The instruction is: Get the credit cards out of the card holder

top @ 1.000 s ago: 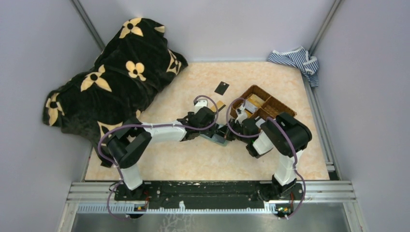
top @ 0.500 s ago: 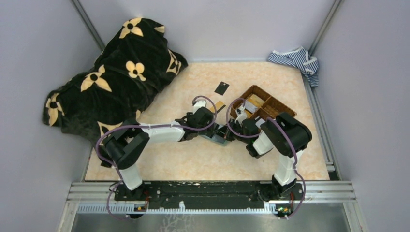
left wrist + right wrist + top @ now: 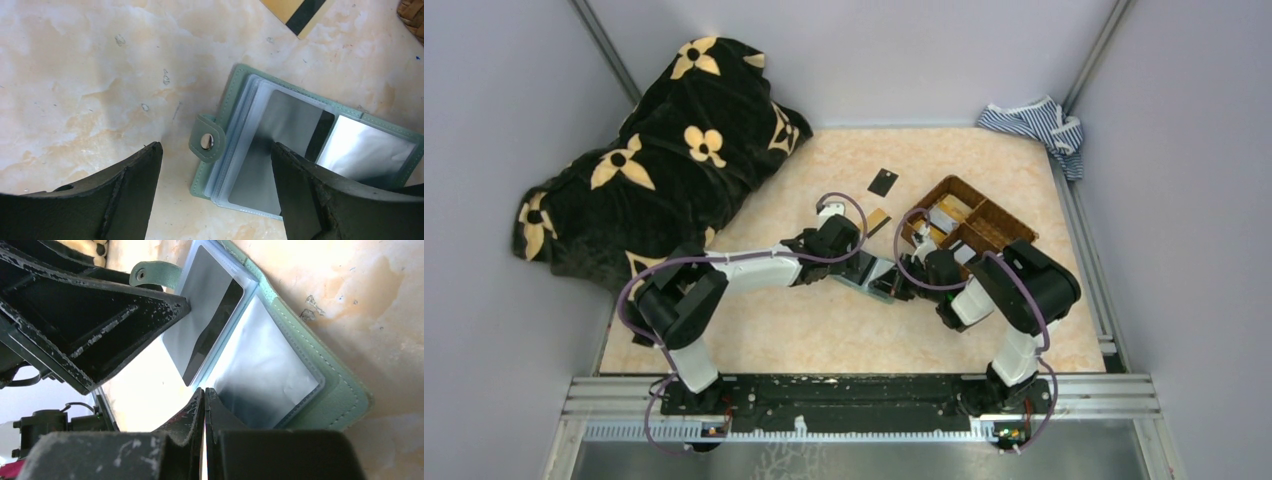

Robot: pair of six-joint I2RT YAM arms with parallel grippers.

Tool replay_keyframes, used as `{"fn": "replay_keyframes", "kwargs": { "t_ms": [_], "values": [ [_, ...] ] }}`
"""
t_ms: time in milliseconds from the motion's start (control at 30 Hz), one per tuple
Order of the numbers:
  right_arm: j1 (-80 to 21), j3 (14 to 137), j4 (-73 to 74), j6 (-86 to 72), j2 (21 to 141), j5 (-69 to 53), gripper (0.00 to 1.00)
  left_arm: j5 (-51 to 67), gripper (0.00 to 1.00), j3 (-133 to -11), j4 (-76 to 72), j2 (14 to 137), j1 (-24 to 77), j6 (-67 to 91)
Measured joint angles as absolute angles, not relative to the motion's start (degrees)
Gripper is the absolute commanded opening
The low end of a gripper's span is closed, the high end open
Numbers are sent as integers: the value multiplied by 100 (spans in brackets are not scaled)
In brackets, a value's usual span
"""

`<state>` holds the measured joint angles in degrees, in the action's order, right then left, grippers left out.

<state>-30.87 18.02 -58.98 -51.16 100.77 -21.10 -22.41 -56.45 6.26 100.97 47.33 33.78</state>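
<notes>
One card holder lies open at the middle of the top view, with one grey credit card in its clear sleeves; above it lie one gold card and one black card, and one basket stands to the upper right. The left gripper gapes wide over the holder's snap tab, holding nothing, while the right gripper is closed, tips on a clear sleeve; any pinch is unclear. Since a second ago the left wrist has drawn slightly up-left, uncovering more of the holder.
</notes>
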Motion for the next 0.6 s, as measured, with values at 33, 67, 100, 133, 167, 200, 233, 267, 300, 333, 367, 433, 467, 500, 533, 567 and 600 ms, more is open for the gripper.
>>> {"fn": "replay_keyframes", "kwargs": {
  "t_ms": [33,67,100,133,167,200,233,267,300,333,367,433,467,500,533,567,600],
  "values": [
    [-3087,1802,-5854,-5111,10053,-2110,0,-2246,85,-5645,626,10092,4713,3367],
    [-3087,1802,-5841,-5100,10051,-2110,0,-2252,85,-5640,631,10082,4683,3352],
    [-3087,1804,-5835,-5100,10051,-2112,0,-2259,85,-5627,635,10064,4648,3336],
    [-3087,1804,-5833,-5100,10051,-2110,0,-2265,85,-5601,639,10038,4611,3330],
    [-3087,1804,-5841,-5100,10055,-2115,0,-2270,85,-5566,637,10007,4574,3323],
    [-3087,1804,-5861,-5103,10068,-2119,0,-2274,85,-5509,635,9957,4515,3315],
    [-3087,1806,-5885,-5103,10092,-2126,0,-2292,85,-5472,646,9920,4477,3295],
    [-3087,1811,-5911,-5105,10123,-2137,0,-2298,85,-5422,648,9896,4436,3299],
    [-3087,1813,-5937,-5105,10151,-2143,0,-2311,85,-5398,648,9878,4410,3284],
    [-3087,1813,-5970,-5109,10182,-2156,0,-2333,85,-5363,670,9876,4390,3260],
    [-3087,1815,-5994,-5118,10204,-2163,0,-2357,85,-5323,687,9880,4377,3240],
    [-3087,1817,-6010,-5153,10219,-2178,0,-2399,85,-5290,698,9878,4362,3199],
    [-3087,1817,-6001,-5175,10219,-2178,0,-2401,85,-5288,696,9878,4362,3186],
    [-3085,1820,-5994,-5212,10219,-2178,0,-2405,84,-5286,696,9878,4362,3177],
    [-3085,1826,-5986,-5234,10219,-2176,0,-2410,84,-5282,692,9880,4362,3166],
    [-3085,1844,-5951,-5260,10219,-2180,0,-2412,84,-5277,687,9880,4362,3162],
    [-3085,1855,-5927,-5271,10219,-2180,0,-2408,84,-5277,685,9880,4362,3159]
  ]
}}
